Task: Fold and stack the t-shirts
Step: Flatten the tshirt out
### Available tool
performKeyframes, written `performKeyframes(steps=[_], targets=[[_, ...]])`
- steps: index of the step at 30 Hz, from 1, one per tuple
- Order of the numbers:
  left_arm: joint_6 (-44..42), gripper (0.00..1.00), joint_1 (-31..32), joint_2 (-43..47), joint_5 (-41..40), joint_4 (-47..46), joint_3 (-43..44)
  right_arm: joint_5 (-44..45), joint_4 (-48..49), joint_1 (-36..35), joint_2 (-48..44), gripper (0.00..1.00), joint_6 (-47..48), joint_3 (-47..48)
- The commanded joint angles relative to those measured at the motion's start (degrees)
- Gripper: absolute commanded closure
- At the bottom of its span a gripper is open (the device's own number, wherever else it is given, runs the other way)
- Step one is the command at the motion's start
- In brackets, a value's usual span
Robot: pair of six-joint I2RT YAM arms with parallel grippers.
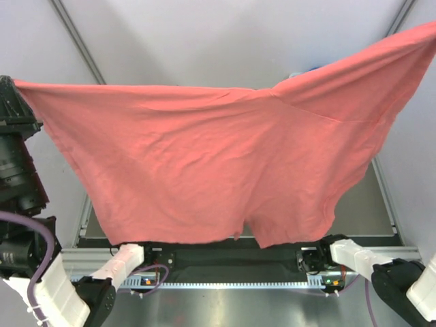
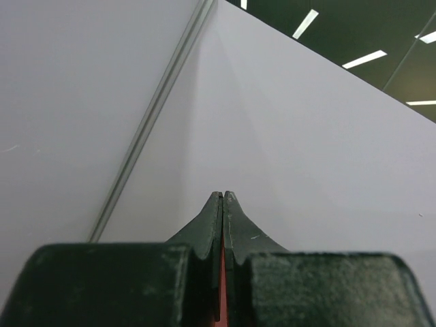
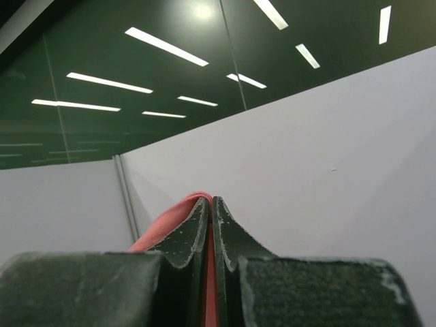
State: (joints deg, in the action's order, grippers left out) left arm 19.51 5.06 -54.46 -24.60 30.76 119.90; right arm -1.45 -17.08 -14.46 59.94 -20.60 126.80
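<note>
While the salmon-pink t-shirt (image 1: pixel 204 163) hangs spread in the air between the 2 arms, no fold is in it yet, so I judge the work on this garment to be at its opening step.

At the far left, the left gripper (image 2: pixel 223 197) is closed tight on 1 corner of the cloth. Its wrist view shows the fingers pressed together with a thin red strip pinched between them. From there the shirt runs as a broad sheet across the top view, its upper edge pulled nearly straight and its lower hem sagging loose above the table (image 1: pixel 364 208), most of which it hides.

Right of centre, a bright blue scrap (image 1: pixel 315 68) peeks over the upper edge. It may be another shirt, but too little shows to say.

At the far right the cloth rises out of the top view. The right gripper (image 3: pixel 210 201) is likewise clamped on it, pink fabric bunched between and beside its fingers.

Left to do, as I read it: lay the shirt flat, fold it, and stack it. No stack is visible.
</note>
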Motion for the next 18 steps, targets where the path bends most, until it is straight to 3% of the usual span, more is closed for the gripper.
performKeyframes(steps=[1, 9, 13, 18], targets=[[-2.46, 1.00, 0.21, -0.82, -3.00, -7.46, -5.71, -0.39, 3.63, 0.75, 4.21, 1.00, -1.29, -0.06], [-1.84, 1.00, 0.21, -1.70, -4.93, -18.89, -30.56, -0.39, 14.95, 0.66, 10.00, 1.00, -2.43, -17.63], [-3.77, 1.00, 0.21, -4.16, -8.61, -22.75, -38.76, -0.74, 21.88, 0.57, 15.02, 1.00, -2.43, -26.84], [-2.46, 1.00, -0.49, -6.79, -9.94, -30.24, -51.94, -0.74, 28.15, 0.66, 26.59, 1.00, -0.50, -29.60]])
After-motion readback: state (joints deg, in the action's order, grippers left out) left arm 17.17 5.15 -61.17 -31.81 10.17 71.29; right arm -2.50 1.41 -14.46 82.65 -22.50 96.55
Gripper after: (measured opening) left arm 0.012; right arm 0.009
